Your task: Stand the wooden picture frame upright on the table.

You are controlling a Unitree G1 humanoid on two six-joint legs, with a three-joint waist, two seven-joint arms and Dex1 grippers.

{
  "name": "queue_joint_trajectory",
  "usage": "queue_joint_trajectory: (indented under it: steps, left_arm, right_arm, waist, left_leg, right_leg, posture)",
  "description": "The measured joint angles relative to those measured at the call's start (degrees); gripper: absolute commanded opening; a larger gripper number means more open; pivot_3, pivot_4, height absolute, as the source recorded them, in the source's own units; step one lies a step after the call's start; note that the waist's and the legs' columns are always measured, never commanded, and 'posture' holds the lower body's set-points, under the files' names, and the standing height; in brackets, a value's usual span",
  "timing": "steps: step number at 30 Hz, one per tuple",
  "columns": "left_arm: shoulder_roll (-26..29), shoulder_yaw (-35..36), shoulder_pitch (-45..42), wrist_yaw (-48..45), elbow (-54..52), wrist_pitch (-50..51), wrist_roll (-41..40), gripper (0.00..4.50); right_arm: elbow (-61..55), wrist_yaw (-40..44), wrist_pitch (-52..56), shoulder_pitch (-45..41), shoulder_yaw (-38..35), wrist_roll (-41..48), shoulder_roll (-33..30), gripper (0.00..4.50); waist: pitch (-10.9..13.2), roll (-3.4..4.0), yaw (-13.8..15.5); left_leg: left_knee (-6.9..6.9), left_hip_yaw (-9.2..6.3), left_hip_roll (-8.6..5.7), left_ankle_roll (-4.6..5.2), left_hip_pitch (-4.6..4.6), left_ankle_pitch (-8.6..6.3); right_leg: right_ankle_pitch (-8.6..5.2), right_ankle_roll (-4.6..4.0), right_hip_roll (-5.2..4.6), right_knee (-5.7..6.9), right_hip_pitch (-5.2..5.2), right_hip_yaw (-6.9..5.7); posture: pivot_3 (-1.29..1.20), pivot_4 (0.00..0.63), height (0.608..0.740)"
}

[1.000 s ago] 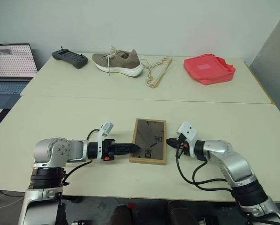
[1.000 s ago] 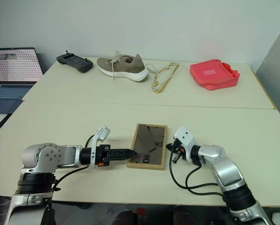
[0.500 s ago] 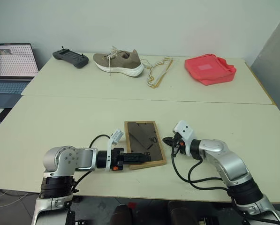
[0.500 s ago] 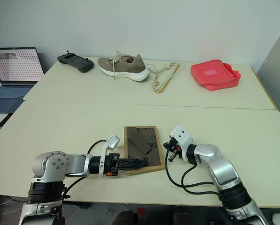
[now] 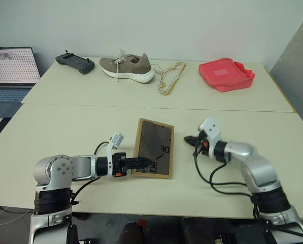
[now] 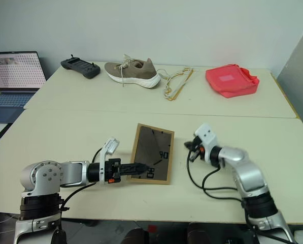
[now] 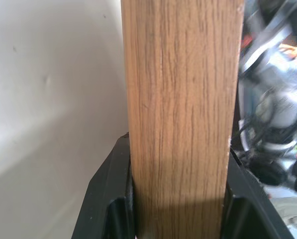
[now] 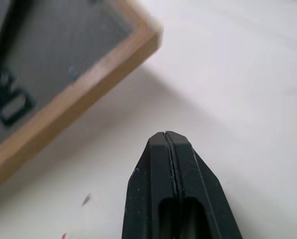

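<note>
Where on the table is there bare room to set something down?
Near cream table: bare strip between the light-wood picture frame and the seam, also both sides. Far end crowded: black controller, tan shoe, cord, red bag.

A plain pale wall (image 5: pixel 192 25) stands behind a second cream table (image 5: pixel 65 91). On that far table lie a tan shoe (image 5: pixel 127 68), a black controller (image 5: pixel 75 63) left of the shoe, and a red bag (image 5: pixel 226 74) right of it. An open laptop (image 5: pixel 11 71) sits further left.
</note>
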Motion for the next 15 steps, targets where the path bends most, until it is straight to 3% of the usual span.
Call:
queue_joint_trajectory:
  steps: [8, 15]
  left_arm:
    - [2.8, -1.8, -8.9, -4.3, 1.0, -7.9, 0.4, 1.27]
    - [3.3, -4.7, -11.5, -7.2, 3.7, -14.8, 1.9, 1.27]
  right_arm:
    - [-3.6, 6.6, 14.4, -11.9, -6.4, 18.7, 0.7, 2.4]
    - [2.6, 5.2, 14.5, -19.1, -4.5, 19.5, 4.9, 3.97]
  waist:
    - [0.0, -0.01, -0.1]
    - [0.0, -0.01, -0.3]
  left_leg:
    - [-0.06, 0.0, 0.01, 0.01, -0.01, -0.01]
    - [-0.07, 0.0, 0.01, 0.02, -0.07, -0.01]
  right_leg:
    - [0.0, 0.0, 0.0, -0.11, 0.0, -0.02]
    - [0.0, -0.01, 0.0, -0.17, -0.03, -0.03]
  posture:
    - [0.0, 0.15, 0.74]
    - [0.0, 0.15, 0.74]
